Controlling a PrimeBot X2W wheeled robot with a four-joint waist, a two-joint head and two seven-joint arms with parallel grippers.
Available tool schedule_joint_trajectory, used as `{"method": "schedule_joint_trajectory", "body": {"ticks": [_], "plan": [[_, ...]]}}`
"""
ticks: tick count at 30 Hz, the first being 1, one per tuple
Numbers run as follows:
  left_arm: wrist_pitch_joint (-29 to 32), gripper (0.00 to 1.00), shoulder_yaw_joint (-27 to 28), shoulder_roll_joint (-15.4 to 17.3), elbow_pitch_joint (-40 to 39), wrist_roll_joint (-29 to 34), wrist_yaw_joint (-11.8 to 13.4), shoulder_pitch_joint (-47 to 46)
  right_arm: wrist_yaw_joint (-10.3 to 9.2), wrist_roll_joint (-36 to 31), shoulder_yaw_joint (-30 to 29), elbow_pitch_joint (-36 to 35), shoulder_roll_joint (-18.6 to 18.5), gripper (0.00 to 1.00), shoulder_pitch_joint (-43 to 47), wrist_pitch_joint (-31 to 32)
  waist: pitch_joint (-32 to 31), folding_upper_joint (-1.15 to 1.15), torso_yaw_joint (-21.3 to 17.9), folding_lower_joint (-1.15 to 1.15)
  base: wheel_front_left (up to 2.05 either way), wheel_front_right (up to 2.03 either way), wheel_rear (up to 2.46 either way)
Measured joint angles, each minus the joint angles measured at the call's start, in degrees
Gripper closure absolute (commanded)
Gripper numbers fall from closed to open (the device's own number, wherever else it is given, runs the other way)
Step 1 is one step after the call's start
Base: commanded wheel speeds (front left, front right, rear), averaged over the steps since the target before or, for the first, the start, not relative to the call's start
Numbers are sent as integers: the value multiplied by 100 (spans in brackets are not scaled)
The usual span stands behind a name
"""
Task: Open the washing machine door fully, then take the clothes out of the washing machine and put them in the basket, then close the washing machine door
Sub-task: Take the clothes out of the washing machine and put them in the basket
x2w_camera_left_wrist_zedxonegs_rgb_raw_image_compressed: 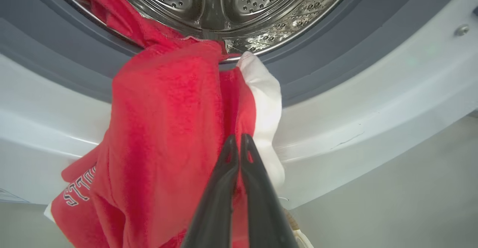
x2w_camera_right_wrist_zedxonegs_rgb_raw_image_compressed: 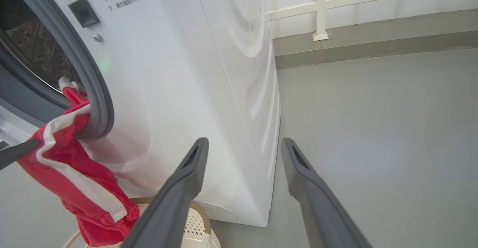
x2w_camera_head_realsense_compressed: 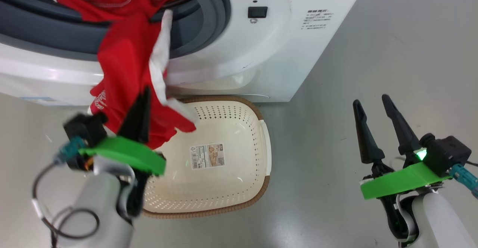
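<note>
We start with the washing machine [x2w_camera_head_realsense_compressed: 283, 46], whose open mouth faces us. The drum [x2w_camera_left_wrist_zedxonegs_rgb_raw_image_compressed: 239, 5] sits behind the grey gasket [x2w_camera_head_realsense_compressed: 211, 12]. The basket [x2w_camera_head_realsense_compressed: 239, 188] stands on the floor just in front of the machine's base, right under the mouth, with nothing lying on its bottom.

The clothes [x2w_camera_head_realsense_compressed: 127, 72] are half out. One red garment with white panels spills from the drum over the gasket lip and hangs down the machine's front. Its long axis runs from the mouth toward the basket, and its lower end dangles over the basket's far-left corner. More red fabric lies inside the mouth.

Our left hand [x2w_camera_head_realsense_compressed: 145, 91] is clamped tight on a fold of that hanging garment, with its fingers [x2w_camera_left_wrist_zedxonegs_rgb_raw_image_compressed: 227, 173] pressed together and pointing up toward the drum. The basket lies below this hand and slightly to its right. We judge the coming move to be a pull away from the mouth until the tail clears the gasket, then a lowering into the basket.

Our right hand [x2w_camera_head_realsense_compressed: 371, 100] is spread wide and holds nothing. It is well apart to the right, beside the machine's corner, so the left hand is the nearer one.
</note>
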Motion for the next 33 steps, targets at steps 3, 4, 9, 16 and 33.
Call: {"method": "schedule_joint_trajectory", "body": {"ticks": [3,4,9,16,33], "plan": [[0,100,13,-97,-90,44,-3,338,0,0,4,9,-2,0,53,0,-16,0,-6,0,0,0,0],[0,100,11,-127,-88,37,-5,444,0,0,9,9,-3,0,52,0,-18,0,-12,0,0,0,0],[0,100,-136,-213,107,4,-64,732,0,0,9,9,-8,0,52,0,15,0,-32,0,0,0,0],[0,100,-274,-260,661,-64,-165,728,0,0,3,1,-16,0,48,0,135,0,-44,0,0,0,0],[21,100,-1426,-393,2555,-666,-209,-192,0,0,8,-78,-4,0,-200,0,634,0,-230,0,0,0,0]]}}
